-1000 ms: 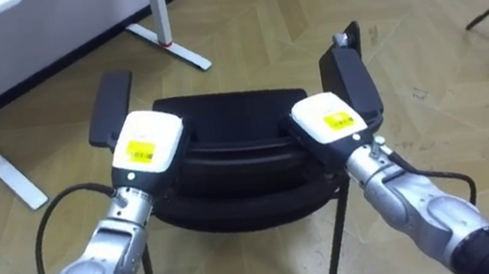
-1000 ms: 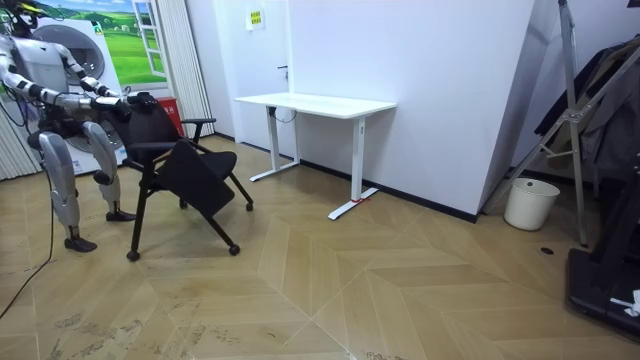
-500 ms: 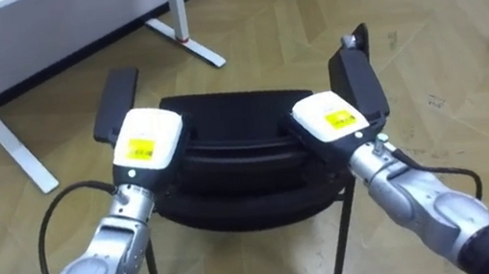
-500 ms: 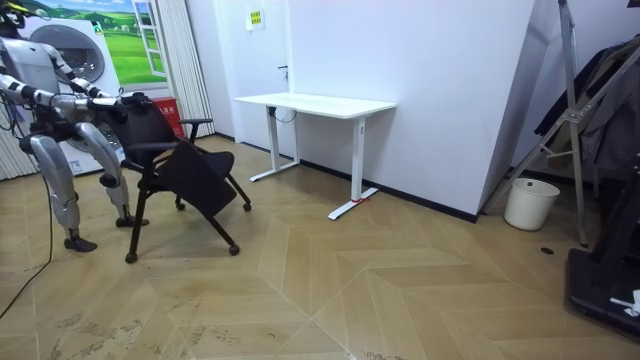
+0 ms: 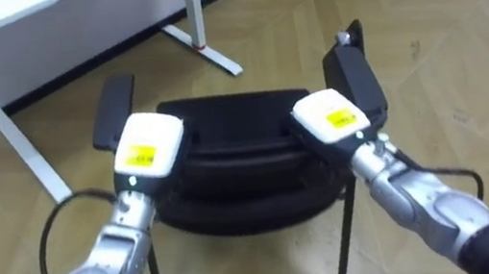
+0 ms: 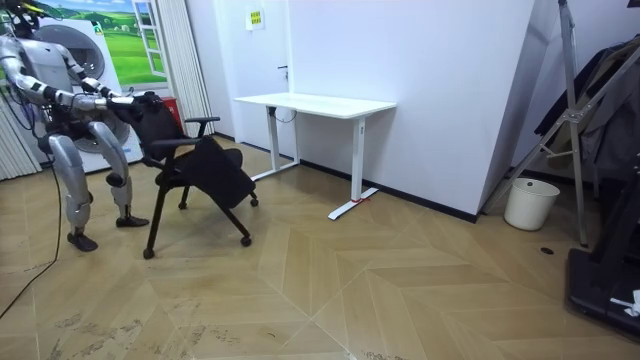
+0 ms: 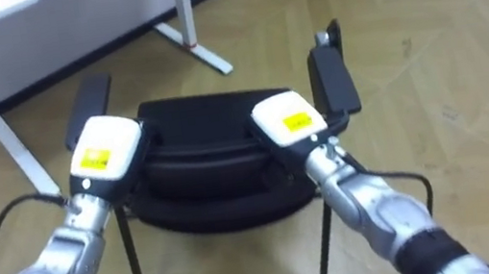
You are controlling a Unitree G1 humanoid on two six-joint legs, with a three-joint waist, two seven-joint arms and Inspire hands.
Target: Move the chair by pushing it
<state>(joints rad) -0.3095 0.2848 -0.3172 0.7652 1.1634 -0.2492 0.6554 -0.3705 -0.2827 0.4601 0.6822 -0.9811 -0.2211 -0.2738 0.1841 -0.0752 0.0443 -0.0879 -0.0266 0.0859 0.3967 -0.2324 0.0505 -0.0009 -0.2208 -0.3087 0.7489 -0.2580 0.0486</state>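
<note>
No word or number can be made out anywhere. A yellow label (image 5: 141, 155) sits on the white back of the left hand (image 5: 154, 129), and a second yellow label (image 5: 341, 121) on the white back of the right hand (image 5: 316, 109) — each carries dark marks, too small to read. In the room view a yellow notice (image 6: 255, 17) hangs high on the far white wall (image 6: 430, 80), toward the left — its print is likewise too small to tell.

My head's two eyes are looking down, close on the chair (image 5: 234, 134), centre frame; the room camera is watching it and me from afar, upper left.
</note>
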